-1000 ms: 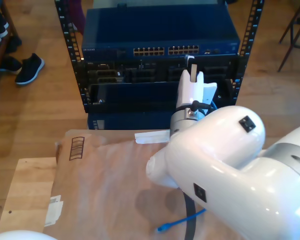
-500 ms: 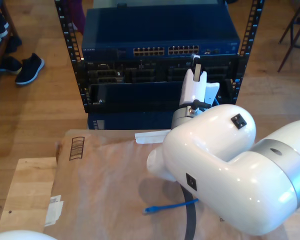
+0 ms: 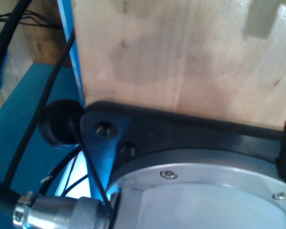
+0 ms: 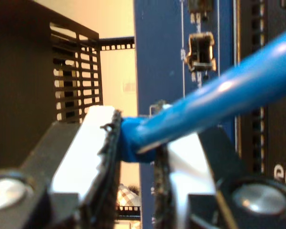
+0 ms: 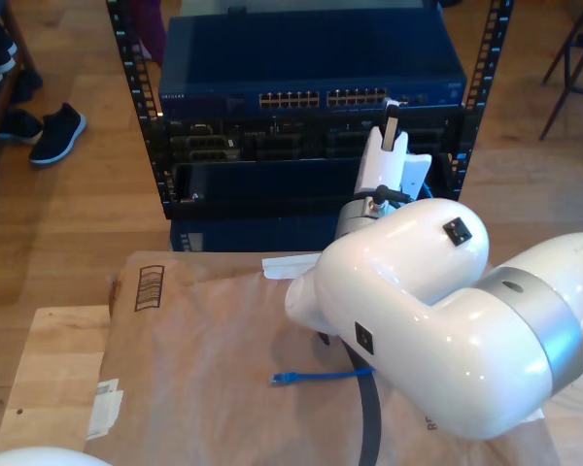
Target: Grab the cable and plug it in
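- My second claw (image 4: pixel 136 143) is clamped on the cable (image 4: pixel 219 102) close to its end; pads (image 4: pixel 93 143) pinch it from both sides, presumably so the plug end keeps its aim at a port.
- Exterior view: same claw (image 5: pixel 391 121) raised at upper centre-right of frame, right in front of the switch (image 5: pixel 311 97) and close to its port row; tip looks level with the ports, can't tell if touching.
- Second wrist view: a socket (image 4: pixel 200 50) shows on the blue panel at upper centre, beyond the claw; plug itself hidden between the pads.
- Rest of the cable trails back under the white arm; free end (image 5: pixel 284 378) lies on the brown paper (image 5: pixel 204 359) covering the desk, lower centre of the exterior view.
- My first claw: first wrist view shows only metal housing and wood, so can't tell its opening.
- Judgement: insertion stage, fine alignment needed next; a tilted plug could jam.
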